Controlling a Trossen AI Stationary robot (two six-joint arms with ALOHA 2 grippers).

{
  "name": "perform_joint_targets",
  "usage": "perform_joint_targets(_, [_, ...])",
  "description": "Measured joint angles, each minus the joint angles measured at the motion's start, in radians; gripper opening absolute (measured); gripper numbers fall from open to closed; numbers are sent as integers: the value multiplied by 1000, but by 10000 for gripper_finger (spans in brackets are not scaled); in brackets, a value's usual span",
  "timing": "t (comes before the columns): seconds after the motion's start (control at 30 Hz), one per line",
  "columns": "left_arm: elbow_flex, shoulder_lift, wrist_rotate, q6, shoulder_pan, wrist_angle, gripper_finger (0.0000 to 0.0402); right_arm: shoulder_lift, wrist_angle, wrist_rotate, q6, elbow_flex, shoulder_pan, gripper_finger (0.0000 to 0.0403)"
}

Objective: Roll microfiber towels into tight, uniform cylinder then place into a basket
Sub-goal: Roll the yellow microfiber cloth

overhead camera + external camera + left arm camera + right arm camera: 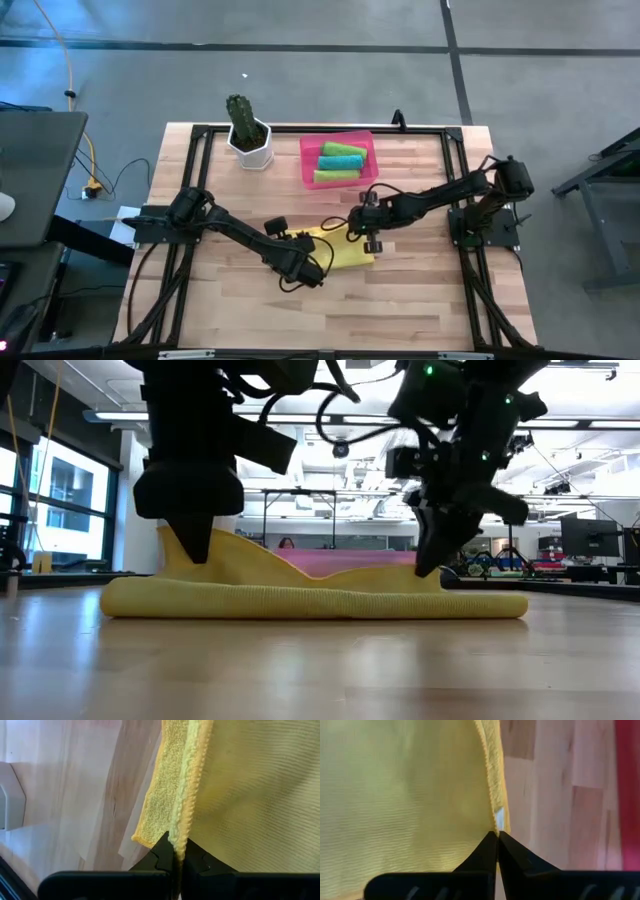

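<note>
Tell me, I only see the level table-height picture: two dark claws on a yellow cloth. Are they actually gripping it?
Observer: Yes. The left hand is shut on the yellow towel's folded edge.
Visitor: And the other?
Observer: The right hand is shut on the edge too, near a small white tag.
Visitor: What's the pink strip behind?
Observer: A pink basket, holding three rolled towels, two green, one teal.

Cloth, wood and plastic on the table

The yellow towel [240, 795] is matt ribbed cloth with a fuzzy, looped hem; the table [420, 300] is smooth pale wood with a slight sheen; the pink basket [307, 160] looks like glossy plastic, though its finish is unclear.
</note>
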Motion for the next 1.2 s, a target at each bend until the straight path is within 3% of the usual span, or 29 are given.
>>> perform_joint_targets(0.3, [0,0,-9,8,0,-3,0,58,-11,37,13,0,0,14])
perform_joint_targets(0.6, [0,0,-17,8,0,-2,0,54,-38,79,-45,0,4,119])
perform_joint_targets(0.73, [0,0,-18,8,0,-2,0,51,-140,137,-1,36,12,149])
perform_joint_targets(0.9, [0,0,-21,8,0,0,0,49,-302,121,77,139,47,157])
perform_joint_targets(1.03, [0,0,-28,7,0,1,0,48,-256,29,149,149,93,154])
perform_joint_targets(1.2, [0,0,-42,16,0,1,0,49,-139,42,197,77,154,154])
